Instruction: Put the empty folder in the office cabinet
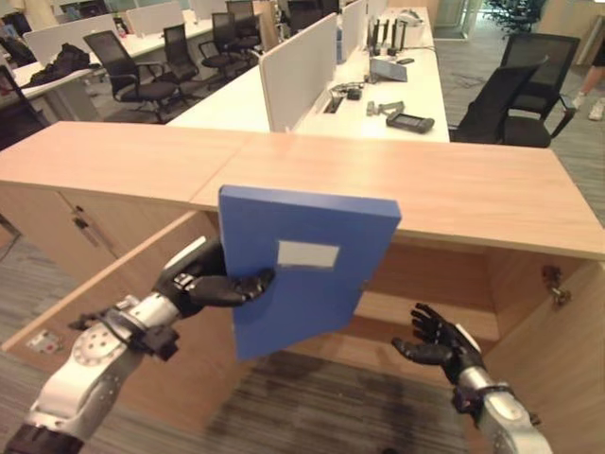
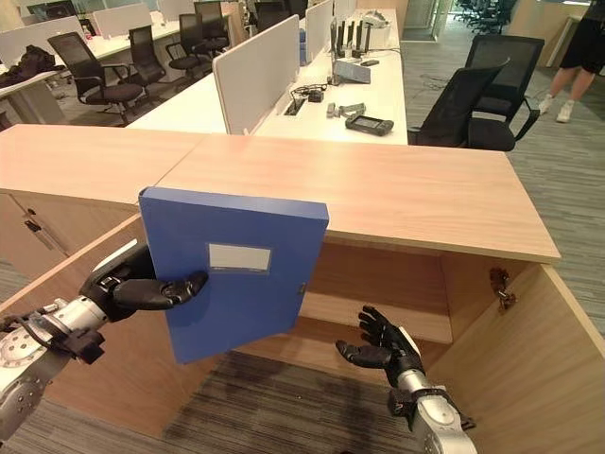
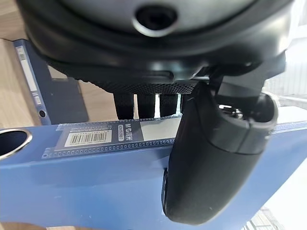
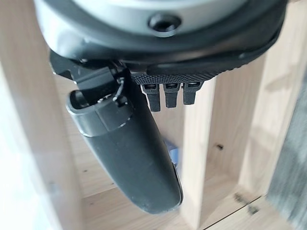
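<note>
At centre frame the left hand [image 1: 203, 282] is pinching the blue folder [image 1: 307, 270] by its edge, holding it tilted before the open cabinet [image 1: 444, 326]. At lower right the right hand [image 1: 437, 342] is moving toward the folder, fingers spread. Next, I reckon, comes closing it on the folder to take over.

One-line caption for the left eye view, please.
Left hand grips blue folder before open cabinet; right hand open.

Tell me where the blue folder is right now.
The blue folder is held upright in the left hand, in front of the open cabinet, left of the open right hand.
</note>
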`<state>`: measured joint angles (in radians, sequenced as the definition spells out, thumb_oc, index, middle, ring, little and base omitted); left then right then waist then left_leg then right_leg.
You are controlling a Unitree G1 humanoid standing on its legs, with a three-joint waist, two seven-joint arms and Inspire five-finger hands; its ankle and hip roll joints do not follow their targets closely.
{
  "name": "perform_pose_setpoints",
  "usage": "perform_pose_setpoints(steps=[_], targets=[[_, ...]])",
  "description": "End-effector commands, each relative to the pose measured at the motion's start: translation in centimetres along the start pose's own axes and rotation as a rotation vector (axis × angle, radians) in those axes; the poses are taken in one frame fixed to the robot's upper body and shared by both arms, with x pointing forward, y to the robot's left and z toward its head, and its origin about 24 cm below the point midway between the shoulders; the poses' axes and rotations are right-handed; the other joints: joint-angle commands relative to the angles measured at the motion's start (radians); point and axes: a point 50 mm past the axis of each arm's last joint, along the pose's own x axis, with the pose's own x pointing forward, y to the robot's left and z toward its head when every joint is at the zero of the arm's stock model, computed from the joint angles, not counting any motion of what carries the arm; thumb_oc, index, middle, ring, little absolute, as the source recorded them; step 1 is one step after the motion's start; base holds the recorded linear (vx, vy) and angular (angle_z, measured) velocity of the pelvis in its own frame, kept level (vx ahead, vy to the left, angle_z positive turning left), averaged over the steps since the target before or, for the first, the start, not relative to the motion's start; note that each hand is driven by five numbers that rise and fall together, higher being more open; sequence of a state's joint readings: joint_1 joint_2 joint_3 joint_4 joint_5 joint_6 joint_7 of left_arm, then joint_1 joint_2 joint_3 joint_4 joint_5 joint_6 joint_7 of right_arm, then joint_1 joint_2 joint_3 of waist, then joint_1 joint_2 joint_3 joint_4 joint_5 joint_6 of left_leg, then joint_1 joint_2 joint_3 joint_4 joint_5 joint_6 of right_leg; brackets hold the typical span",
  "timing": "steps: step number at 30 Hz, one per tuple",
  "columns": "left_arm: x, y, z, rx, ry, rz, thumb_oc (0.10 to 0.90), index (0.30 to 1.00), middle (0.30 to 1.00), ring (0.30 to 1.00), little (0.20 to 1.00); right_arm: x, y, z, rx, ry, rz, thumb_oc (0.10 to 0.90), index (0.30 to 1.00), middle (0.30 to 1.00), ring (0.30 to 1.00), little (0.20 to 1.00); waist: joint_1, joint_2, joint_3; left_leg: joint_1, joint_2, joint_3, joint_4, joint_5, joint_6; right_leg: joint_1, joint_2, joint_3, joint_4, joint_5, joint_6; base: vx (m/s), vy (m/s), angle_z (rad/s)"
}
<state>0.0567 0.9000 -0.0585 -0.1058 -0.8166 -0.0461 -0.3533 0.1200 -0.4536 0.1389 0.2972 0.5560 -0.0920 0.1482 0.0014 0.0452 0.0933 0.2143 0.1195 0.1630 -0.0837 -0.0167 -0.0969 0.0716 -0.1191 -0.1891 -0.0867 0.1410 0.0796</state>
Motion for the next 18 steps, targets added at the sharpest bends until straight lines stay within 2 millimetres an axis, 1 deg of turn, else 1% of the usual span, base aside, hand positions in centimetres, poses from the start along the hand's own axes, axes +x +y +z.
perform_pose_setpoints(steps=[1,9,10,11,18], targets=[[2.1,1.0,7.0,0.129,-0.332,0.0,0.4,0.3,0.3,0.3,0.3,1.4,1.7,7.8,0.022,-0.325,0.189,0.8,0.9,0.9,0.9,0.9,-0.018,-0.022,-0.006,-0.01,-0.026,-0.006,-0.004,-0.026,0.01,0.092,-0.023,0.039,0.077,-0.197,0.082,0.01,0.014,-0.04],[3.0,0.1,6.7,0.102,-0.336,-0.047,0.4,0.3,0.3,0.3,0.3,1.4,5.6,10.6,0.116,-0.429,0.433,0.8,0.9,0.9,0.9,0.9,-0.023,-0.023,-0.009,-0.007,-0.025,0.002,-0.004,-0.029,0.009,0.093,-0.023,0.047,0.07,-0.195,0.084,0.0,0.003,-0.02],[3.0,0.1,6.7,0.102,-0.336,-0.047,0.4,0.3,0.3,0.3,0.3,1.4,5.6,10.6,0.116,-0.429,0.433,0.8,0.9,0.9,0.9,0.9,-0.022,-0.023,-0.009,-0.006,-0.025,0.002,-0.004,-0.029,0.009,0.093,-0.023,0.047,0.07,-0.195,0.084,0.0,0.005,-0.08],[3.3,-0.3,6.7,0.094,-0.339,-0.074,0.4,0.3,0.3,0.3,0.3,1.4,6.6,11.2,0.138,-0.447,0.491,0.8,0.9,0.9,0.9,0.9,-0.023,-0.023,-0.009,-0.006,-0.024,0.003,-0.004,-0.029,0.01,0.092,-0.023,0.049,0.07,-0.194,0.084,0.0,0.003,-0.07],[4.3,-1.8,6.6,0.061,-0.343,-0.161,0.4,0.3,0.3,0.3,0.3,1.5,9.6,12.7,0.18,-0.502,0.625,0.8,0.9,0.9,0.9,0.9,-0.025,-0.022,-0.013,-0.005,-0.024,0.005,-0.004,-0.03,0.011,0.092,-0.023,0.055,0.067,-0.193,0.083,0.0,0.001,-0.04]])
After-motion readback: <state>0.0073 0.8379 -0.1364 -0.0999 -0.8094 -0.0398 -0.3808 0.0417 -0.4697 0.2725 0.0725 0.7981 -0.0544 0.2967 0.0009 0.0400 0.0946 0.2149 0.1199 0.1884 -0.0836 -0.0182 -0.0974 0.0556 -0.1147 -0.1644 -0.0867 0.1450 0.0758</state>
